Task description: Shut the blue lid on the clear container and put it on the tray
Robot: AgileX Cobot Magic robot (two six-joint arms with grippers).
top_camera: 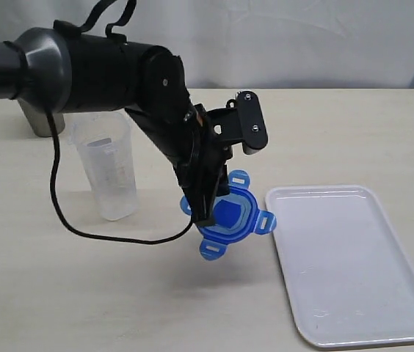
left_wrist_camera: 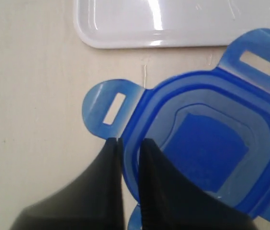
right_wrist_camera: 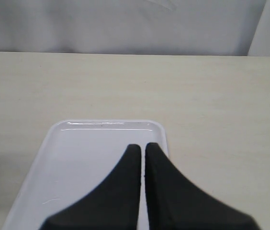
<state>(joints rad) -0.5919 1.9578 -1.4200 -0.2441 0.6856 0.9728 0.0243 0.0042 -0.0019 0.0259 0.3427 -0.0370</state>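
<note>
Left pincer (left_wrist_camera: 129,142) pinches blue lid (left_wrist_camera: 207,143) rim beside tray (left_wrist_camera: 125,28) edge.

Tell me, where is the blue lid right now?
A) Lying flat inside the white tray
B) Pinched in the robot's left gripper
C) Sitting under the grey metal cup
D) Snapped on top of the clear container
B: the left gripper is shut on the blue lid, pinching its edge. The lid is beside the tray, not in it, and apart from the clear container, whose top is uncovered.
</note>
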